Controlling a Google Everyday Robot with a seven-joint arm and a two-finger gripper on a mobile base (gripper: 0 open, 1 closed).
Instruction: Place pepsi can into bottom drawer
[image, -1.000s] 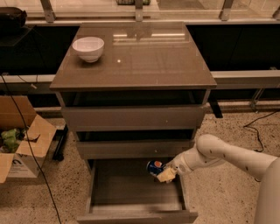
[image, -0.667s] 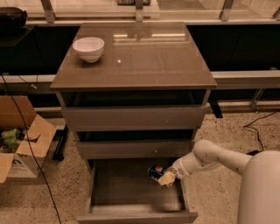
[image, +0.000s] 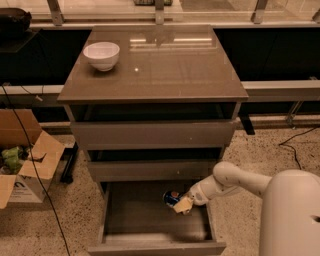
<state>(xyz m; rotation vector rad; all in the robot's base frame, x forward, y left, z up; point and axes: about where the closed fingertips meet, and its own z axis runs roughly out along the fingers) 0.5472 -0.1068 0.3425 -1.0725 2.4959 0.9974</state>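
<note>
The pepsi can (image: 171, 198), small and blue, is held tilted over the inside of the bottom drawer (image: 150, 220), near its right rear part. The drawer is pulled out and its floor is bare. My gripper (image: 181, 205) reaches in from the right on a white arm and is shut on the can, still well above the drawer floor. The two shallower drawers above are partly out.
A white bowl (image: 102, 54) stands on the cabinet top (image: 165, 70) at the back left. An open cardboard box (image: 22, 165) sits on the floor to the left, with a black cable (image: 35, 170) trailing past it. A dark bench runs behind.
The arm has drawn in closer to the camera and the gripper with the can has shifted slightly left and down inside the drawer.
</note>
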